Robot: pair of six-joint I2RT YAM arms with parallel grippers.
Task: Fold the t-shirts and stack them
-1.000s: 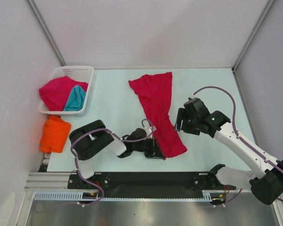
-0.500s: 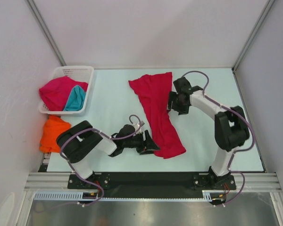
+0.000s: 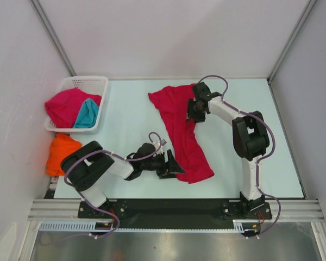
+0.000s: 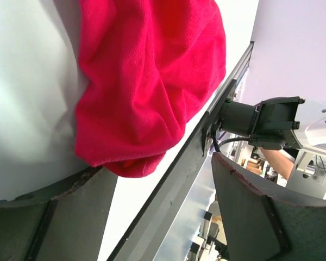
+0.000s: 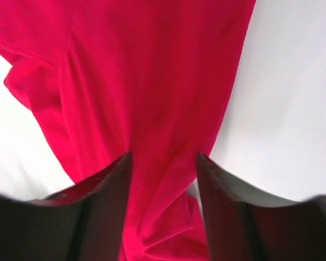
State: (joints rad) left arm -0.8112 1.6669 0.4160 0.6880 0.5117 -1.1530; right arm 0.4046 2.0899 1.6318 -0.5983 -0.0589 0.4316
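A crimson-red t-shirt [image 3: 182,130] lies in a long, crumpled strip down the middle of the worktop [image 3: 130,125], its wider end toward the far edge and its narrower end close to the near edge.

The left pincer [image 3: 171,165] lies low at the near end of that shirt, just beside its left edge. On the left wrist view the pincer [image 4: 160,168] stands wide, with the shirt's [image 4: 146,81] rounded end just past the fingertips and nothing gripped between them.

The right pincer [image 3: 192,112] is down on the far part of the shirt. Its own camera shows the pincer [image 5: 163,160] fairly wide, one finger [image 5: 103,190] on either side of a lengthwise crease in the cloth [image 5: 152,81] (not closed on it).

At far left a white lattice basket [image 3: 84,80] holds a second crimson t-shirt [image 3: 65,106] and a teal t-shirt [image 3: 88,115]. An orange t-shirt [image 3: 62,155] lies folded on the worktop just in front of the basket.
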